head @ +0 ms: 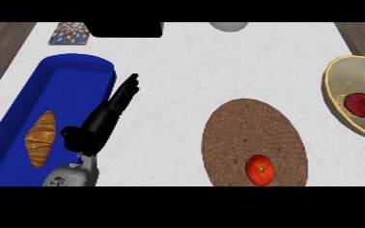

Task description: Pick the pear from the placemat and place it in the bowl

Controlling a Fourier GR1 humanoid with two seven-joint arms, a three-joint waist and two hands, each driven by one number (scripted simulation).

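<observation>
Here, looking steeply down on a white marbled counter, one robot hand is in view: the left hand, black, on a grey forearm that comes in from the lower edge. Its fingers are straight and stretched up and to the right, holding nothing; it hovers just beside the right rim of a blue tray. The right hand does not show.

One blue tray runs along the left side, long and slanted. One croissant lies in it, golden brown, near its lower end.

One round brown placemat sits lower right of centre. One red-orange rounded fruit rests on it near its bottom edge, well apart from the hand. It looks more like a tomato than a pear, though it is the only thing on the placemat.

One bowl, yellowish with a speckled inside, is cut off by the right edge. One dark red piece of fruit lies inside it, partly out of view.

Along the top edge there are three more things, each only partly seen: one patterned multicoloured square at the left, one black block beside it, and one pale grey rounded object further right. Strips of wood-toned surface show at both upper corners
</observation>
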